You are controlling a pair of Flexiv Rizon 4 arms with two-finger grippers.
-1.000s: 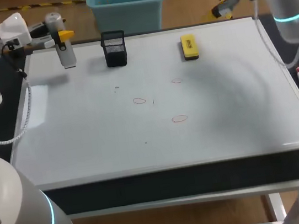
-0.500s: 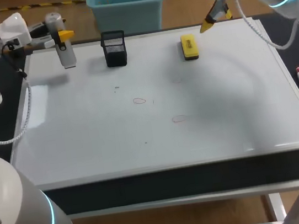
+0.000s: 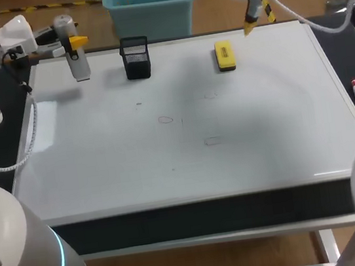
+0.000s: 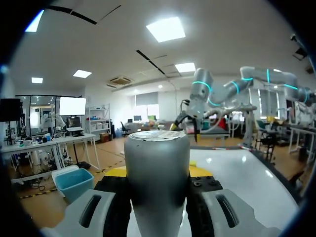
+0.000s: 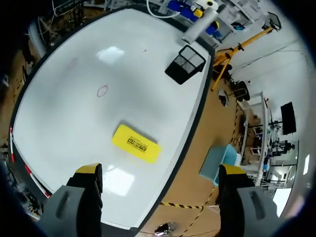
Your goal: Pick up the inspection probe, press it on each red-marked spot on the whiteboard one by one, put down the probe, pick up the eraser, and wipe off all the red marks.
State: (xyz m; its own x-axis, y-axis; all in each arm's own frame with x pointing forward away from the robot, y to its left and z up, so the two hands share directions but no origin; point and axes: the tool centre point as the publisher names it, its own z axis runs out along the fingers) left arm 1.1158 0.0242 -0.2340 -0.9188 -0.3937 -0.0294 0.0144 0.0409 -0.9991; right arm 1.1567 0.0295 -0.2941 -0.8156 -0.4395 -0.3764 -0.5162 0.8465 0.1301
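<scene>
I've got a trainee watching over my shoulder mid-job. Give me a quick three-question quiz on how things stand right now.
1. True or false: the left gripper is shut on the silver cylindrical probe.
2. Fill in: the yellow block eraser lies flat on the ___, apart from the black mesh pen holder.
3. The right gripper is: A) open and empty; B) shut on the eraser.
Key: 1 true; 2 white whiteboard; 3 A.
</scene>
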